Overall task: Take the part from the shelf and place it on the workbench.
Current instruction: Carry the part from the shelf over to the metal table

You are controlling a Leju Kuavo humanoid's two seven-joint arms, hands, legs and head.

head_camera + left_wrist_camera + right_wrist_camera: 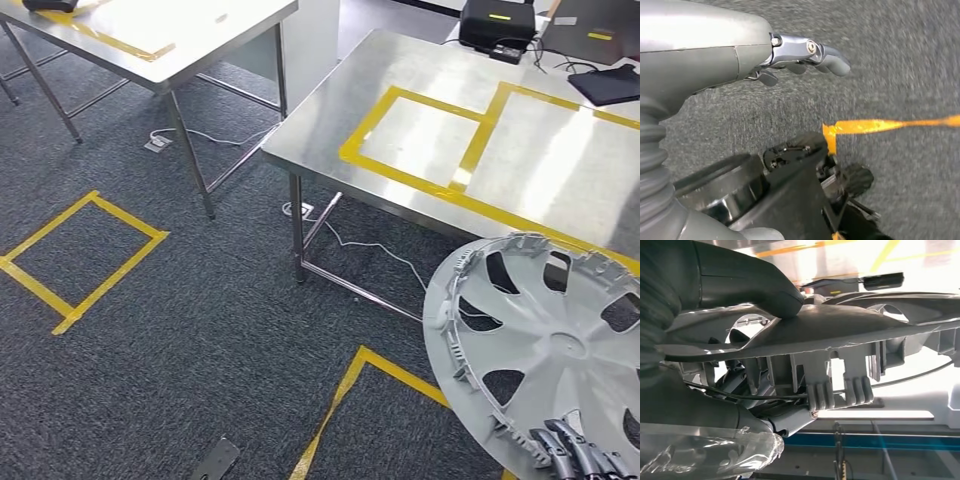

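Observation:
The part is a silver-white wheel cover (pixel 540 345) with spoke-shaped openings, held up at the lower right of the head view in front of the steel workbench (pixel 423 90). My right hand (pixel 577 450) grips its near rim, dark fingers lying over the face. Close behind that hand, the wheel cover (pixel 836 330) appears edge-on, clamped between the thumb above and the fingers (pixel 791 422) below. My left hand (pixel 802 55) hangs over the grey carpet, holding nothing, its fingers stretched out.
The workbench carries yellow tape rectangles (pixel 423 140) and black devices (pixel 498 22) at its far edge. A second steel table (pixel 158 40) stands at the left. Yellow tape squares (pixel 83 255) mark the carpet, and cables (pixel 362 250) run under the workbench.

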